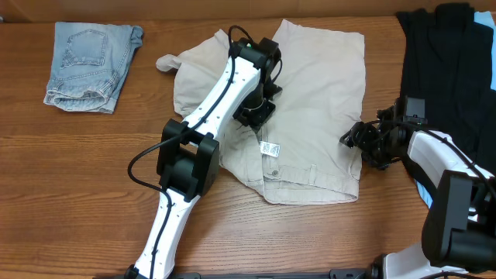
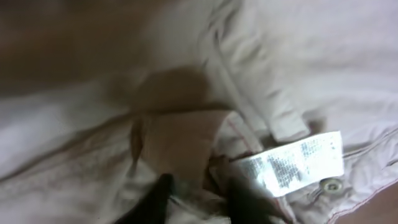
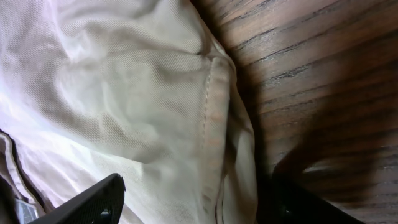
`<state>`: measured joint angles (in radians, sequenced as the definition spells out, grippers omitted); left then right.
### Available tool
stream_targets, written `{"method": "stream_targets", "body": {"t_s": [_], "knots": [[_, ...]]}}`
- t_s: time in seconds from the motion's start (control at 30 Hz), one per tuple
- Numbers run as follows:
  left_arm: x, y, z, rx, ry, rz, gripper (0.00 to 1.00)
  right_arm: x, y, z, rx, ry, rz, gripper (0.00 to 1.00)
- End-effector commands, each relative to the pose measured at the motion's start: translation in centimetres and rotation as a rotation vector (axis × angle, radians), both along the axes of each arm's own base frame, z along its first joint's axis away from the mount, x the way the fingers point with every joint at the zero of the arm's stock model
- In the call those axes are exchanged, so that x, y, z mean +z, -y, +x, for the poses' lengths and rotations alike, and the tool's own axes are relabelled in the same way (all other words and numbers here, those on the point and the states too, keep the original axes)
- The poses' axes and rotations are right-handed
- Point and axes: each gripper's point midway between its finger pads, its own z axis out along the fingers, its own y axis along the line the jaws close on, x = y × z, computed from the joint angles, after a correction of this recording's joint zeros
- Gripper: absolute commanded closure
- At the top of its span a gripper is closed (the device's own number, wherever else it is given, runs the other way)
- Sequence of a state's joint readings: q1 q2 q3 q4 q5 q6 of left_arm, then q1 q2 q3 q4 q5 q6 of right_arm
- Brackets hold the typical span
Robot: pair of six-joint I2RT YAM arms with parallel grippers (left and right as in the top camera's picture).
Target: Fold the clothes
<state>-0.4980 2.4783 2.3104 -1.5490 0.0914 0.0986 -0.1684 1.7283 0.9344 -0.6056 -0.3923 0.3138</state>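
The beige shorts (image 1: 318,85) lie spread across the middle of the table, with the waistband toward the front and the white inner label (image 1: 270,148) showing. My left gripper (image 1: 254,115) is down on their left-centre part. In the left wrist view its dark fingers (image 2: 202,199) pinch a bunched fold of beige cloth (image 2: 74,137) next to the label (image 2: 292,163) and a button (image 2: 333,185). My right gripper (image 1: 355,141) is at the shorts' right edge. In the right wrist view it is open (image 3: 193,202), its fingers on either side of the stitched hem (image 3: 208,112).
Folded light-blue denim shorts (image 1: 91,62) lie at the back left. Black garments (image 1: 446,62) are piled at the back right, behind my right arm. Bare wooden table (image 3: 323,74) lies just right of the shorts' hem.
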Motion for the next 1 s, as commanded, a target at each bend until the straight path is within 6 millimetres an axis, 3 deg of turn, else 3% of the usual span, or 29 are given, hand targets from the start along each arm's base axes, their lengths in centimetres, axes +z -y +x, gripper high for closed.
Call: {"method": "stream_targets", "body": {"t_s": [0.0, 0.1, 0.33, 0.47, 0.53, 0.63, 0.7, 0.97], "knots": [[0.2, -2.5, -0.4, 0.068, -0.008, 0.139, 0.96, 0.0, 0.0, 0.0, 0.008, 0.004, -0.001, 0.21], [1.3, -4.3, -0.8, 0.11, -0.023, 0.198, 0.96, 0.0, 0.0, 0.2, 0.008, 0.012, -0.002, 0.21], [5.4, -4.6, -0.4, 0.151, 0.073, 0.16, 0.96, 0.0, 0.0, 0.3, 0.008, 0.017, -0.002, 0.21], [10.1, -5.2, -0.4, 0.202, 0.188, 0.129, 0.96, 0.0, 0.0, 0.2, 0.008, 0.016, -0.001, 0.21], [12.2, -5.5, -0.9, 0.22, 0.229, 0.108, 0.96, 0.1, -0.2, 0.2, 0.01, 0.017, 0.006, 0.21], [13.4, -6.5, -2.9, 0.241, 0.224, 0.114, 0.96, 0.2, -0.3, 0.3, 0.012, 0.019, 0.017, 0.21], [12.7, -7.5, -4.5, 0.271, 0.184, 0.152, 0.96, 0.2, -0.4, 0.3, 0.014, 0.021, 0.023, 0.21], [5.1, -12.0, -14.9, 0.312, -0.202, 0.404, 0.96, 0.3, -0.6, 0.3, 0.017, 0.024, 0.034, 0.21]]}}
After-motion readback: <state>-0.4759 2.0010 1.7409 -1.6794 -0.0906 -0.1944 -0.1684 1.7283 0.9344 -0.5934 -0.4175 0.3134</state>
